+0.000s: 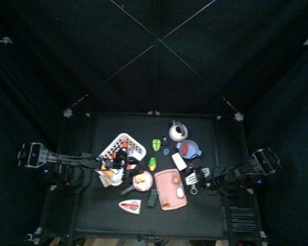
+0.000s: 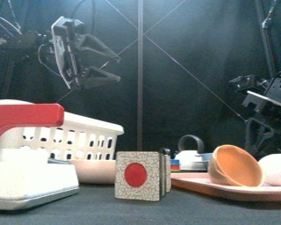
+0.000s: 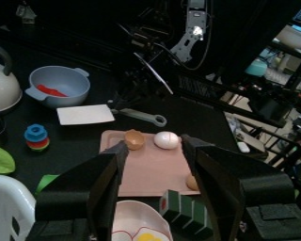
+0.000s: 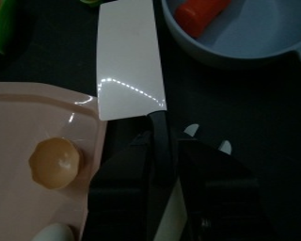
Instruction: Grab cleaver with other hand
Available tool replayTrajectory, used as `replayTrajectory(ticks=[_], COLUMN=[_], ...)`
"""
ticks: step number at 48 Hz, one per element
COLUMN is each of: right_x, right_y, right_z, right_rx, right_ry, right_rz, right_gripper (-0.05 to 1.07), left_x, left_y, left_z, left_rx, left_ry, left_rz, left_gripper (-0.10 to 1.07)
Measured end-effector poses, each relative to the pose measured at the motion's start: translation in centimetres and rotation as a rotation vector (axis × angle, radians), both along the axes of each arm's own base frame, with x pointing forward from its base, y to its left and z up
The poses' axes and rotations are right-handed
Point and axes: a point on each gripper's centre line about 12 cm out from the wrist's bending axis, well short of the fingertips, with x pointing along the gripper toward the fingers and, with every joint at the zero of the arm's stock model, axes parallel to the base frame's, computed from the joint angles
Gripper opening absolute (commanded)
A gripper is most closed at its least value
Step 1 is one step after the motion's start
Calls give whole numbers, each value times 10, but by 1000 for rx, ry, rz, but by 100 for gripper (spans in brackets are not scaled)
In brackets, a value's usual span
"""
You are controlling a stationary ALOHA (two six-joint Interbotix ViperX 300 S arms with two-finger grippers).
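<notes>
One cleaver (image 4: 129, 64), broad white blade; right fingers (image 4: 160, 160) clamp its dark handle; left fingers (image 3: 153, 184) spread, empty.

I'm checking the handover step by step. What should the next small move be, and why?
Probably lift the cleaver slightly off the table. The right gripper looks shut on its dark handle, the blade lying flat beside the pink cutting board and the blue bowl. The left gripper hangs open left of the board, not yet near the cleaver.

Pink board (image 3: 147, 165) holds one egg and two eggshell halves; kettle (image 1: 179, 130) beside bowl (image 3: 57, 83).
</notes>
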Motion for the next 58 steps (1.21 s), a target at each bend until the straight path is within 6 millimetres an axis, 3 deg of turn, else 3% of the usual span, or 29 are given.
replayTrajectory(ticks=[9, 20, 36, 58], right_x=[13, 40, 63, 82], right_y=[1, 5, 14, 25], right_z=[14, 45, 84, 92], right_rx=[-68, -266, -560, -660], right_ry=[-62, -150, -59, -26], right_rz=[100, 352, 641, 698], right_gripper=[49, 49, 49, 49], left_x=[0, 6, 7, 7], left_y=[0, 4, -4, -8], left_z=[1, 10, 11, -5], left_rx=[-14, -74, -150, -200], left_ry=[-2, -33, -32, 74], left_rz=[6, 52, 69, 84], left_gripper=[87, 87, 87, 87])
